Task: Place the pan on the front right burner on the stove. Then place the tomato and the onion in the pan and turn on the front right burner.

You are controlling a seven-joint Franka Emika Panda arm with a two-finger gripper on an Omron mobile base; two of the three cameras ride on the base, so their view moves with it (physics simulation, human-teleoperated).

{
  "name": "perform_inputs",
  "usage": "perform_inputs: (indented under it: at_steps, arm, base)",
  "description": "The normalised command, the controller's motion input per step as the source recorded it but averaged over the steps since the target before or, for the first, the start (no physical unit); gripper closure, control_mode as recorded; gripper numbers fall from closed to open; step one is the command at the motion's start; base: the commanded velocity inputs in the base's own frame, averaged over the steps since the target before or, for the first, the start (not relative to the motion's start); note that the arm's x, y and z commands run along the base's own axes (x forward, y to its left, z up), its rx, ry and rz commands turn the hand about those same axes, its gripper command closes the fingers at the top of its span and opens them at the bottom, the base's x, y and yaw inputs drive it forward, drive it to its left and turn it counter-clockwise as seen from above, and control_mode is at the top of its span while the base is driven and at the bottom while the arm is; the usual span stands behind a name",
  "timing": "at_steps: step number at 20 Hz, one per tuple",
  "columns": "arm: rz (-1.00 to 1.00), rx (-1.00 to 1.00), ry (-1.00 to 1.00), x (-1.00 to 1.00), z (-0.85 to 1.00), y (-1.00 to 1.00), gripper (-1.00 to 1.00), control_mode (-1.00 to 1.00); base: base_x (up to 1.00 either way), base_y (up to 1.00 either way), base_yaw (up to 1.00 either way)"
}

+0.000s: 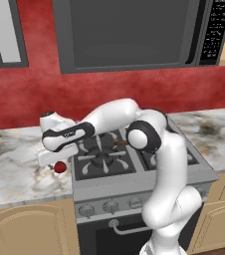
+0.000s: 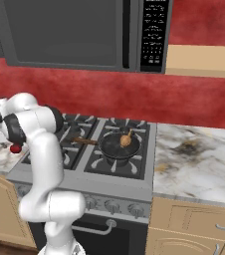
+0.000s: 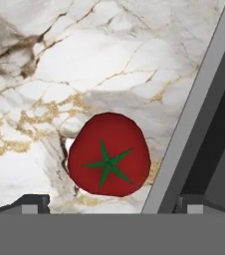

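The gripper hangs spread over the tomato; the stove edge runs at three o'clock, open counter at nine.

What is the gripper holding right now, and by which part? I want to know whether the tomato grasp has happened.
Nothing is held. The tomato rests on the marble counter, with the gripper open, a fingertip either side, not touching it.

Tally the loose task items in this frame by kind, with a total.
Pan: 1, on the stove's front right burner
Onion: 1, inside the pan
Tomato: 1, on the marble counter left of the stove, between the open fingers
Total: 3
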Motion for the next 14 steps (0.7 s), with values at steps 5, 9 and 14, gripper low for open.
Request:
perform_inputs:
  at_steps: [5, 9, 14]
  arm:
    - [0.0, 0.0, 0.04, 0.2, -0.2, 0.08, -1.0, -1.0]
    - [0.0, 0.0, 0.03, 0.22, -0.17, 0.05, -1.0, -1.0]
    - [0.0, -0.01, 0.04, 0.03, -0.13, 0.05, -1.0, -1.0]
  base:
    - [0.0, 0.0, 0.0]
    - [0.0, 0.0, 0.0]
    - [0.0, 0.0, 0.0]
